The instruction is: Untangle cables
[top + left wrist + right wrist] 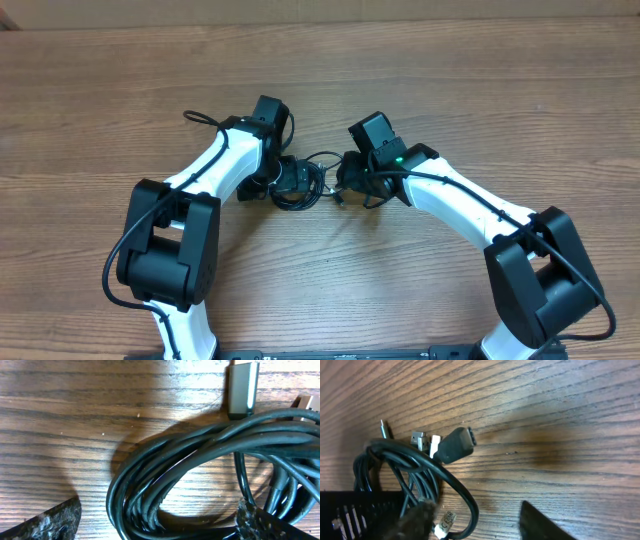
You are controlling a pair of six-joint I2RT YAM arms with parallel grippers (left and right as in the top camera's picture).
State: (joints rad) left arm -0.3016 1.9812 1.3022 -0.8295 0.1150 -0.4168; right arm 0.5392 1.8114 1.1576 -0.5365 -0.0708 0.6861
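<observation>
While the cables [300,188] lay as one tight coiled bundle at the middle of the table [100,90], both arms met over them. The left gripper [283,180] sat at the bundle's 9 o'clock side and the right gripper [350,185] at its 3 o'clock side. Seen from the left wrist, the jaws stood wide apart and held nothing. The thick of the coil lay between them, and a metal plug [243,387] poked out at 1 o'clock. Seen from the right wrist, the jaws were also apart. One loop of cord curved through the gap, close to the 7 o'clock finger [420,517], though whether it touched could not be told. A black plug [455,445] stuck out of the bundle toward 2 o'clock.

The likely trouble was that several strands ran twisted together. If the left jaws shut where they stood, they would probably catch the whole bunch rather than one cord, and a pull would drag the knot along or cinch it tighter. On the right, the lone loop could slip out as the jaws closed. A plug end might also snag inside a loop when drawn through.
</observation>
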